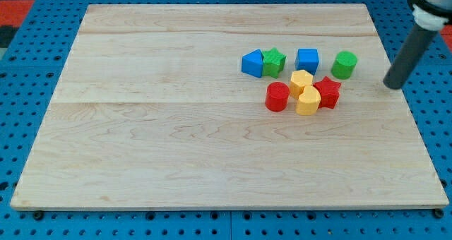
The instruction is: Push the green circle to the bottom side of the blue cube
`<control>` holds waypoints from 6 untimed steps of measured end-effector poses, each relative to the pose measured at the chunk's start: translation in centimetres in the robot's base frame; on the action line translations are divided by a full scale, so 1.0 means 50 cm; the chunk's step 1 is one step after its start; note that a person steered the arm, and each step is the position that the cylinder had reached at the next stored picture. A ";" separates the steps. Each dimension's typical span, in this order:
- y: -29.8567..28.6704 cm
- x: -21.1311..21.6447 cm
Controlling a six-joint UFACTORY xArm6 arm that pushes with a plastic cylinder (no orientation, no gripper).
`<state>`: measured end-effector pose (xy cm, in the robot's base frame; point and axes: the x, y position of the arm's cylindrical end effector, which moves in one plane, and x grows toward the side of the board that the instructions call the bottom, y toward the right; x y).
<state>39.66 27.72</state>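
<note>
The green circle (345,64) is a short green cylinder at the view's upper right of the wooden board (176,127). The blue cube (307,60) sits just to its left, a small gap between them. My tip (393,85) is at the end of the dark rod, to the right of the green circle and slightly lower, apart from it and from every block.
A blue wedge-like block (251,63) touches a green star (273,62) left of the cube. Below the cube cluster a red cylinder (277,97), two yellow blocks (301,81) (308,100) and a red star (327,92). The board's right edge is near my tip.
</note>
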 end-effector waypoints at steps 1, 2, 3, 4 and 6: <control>0.000 -0.102; -0.046 -0.116; -0.092 -0.104; -0.139 -0.043; -0.272 -0.020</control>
